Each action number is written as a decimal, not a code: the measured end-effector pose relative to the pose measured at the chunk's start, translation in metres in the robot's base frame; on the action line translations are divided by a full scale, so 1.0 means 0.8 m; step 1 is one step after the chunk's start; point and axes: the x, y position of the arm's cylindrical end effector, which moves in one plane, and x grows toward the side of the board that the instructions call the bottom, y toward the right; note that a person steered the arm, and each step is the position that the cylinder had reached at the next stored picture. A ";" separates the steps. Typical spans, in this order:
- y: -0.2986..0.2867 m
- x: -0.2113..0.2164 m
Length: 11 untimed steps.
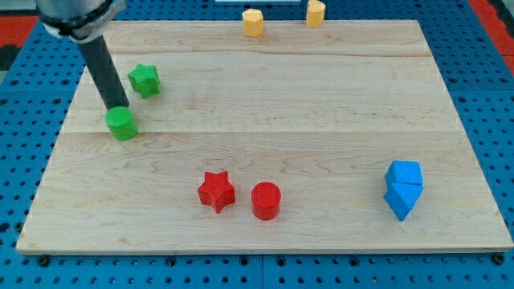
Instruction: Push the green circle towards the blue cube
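Nearest the view's bottom, a red star [216, 191] and a red cylinder [266, 201] sit side by side; at lower right two blue blocks touch, the blue cube [404, 175] above a blue wedge-like piece [399, 201]. Farther up on the wooden worktop [321, 104], at the view's left, the green circle [122, 124] lies with my tip [117, 107] touching its far edge. It looks light, rigid, likely to slide and roll off-line. There is no pincer, only the rod; push squarely from its upper-left side. Beyond are a green star [144, 79] and two yellow blocks [253, 22] [316, 12].
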 end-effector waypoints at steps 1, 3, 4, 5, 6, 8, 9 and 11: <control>-0.089 0.003; 0.147 0.034; 0.276 0.042; 0.361 0.064; 0.249 0.042; 0.469 0.092; 0.297 0.044; 0.087 -0.122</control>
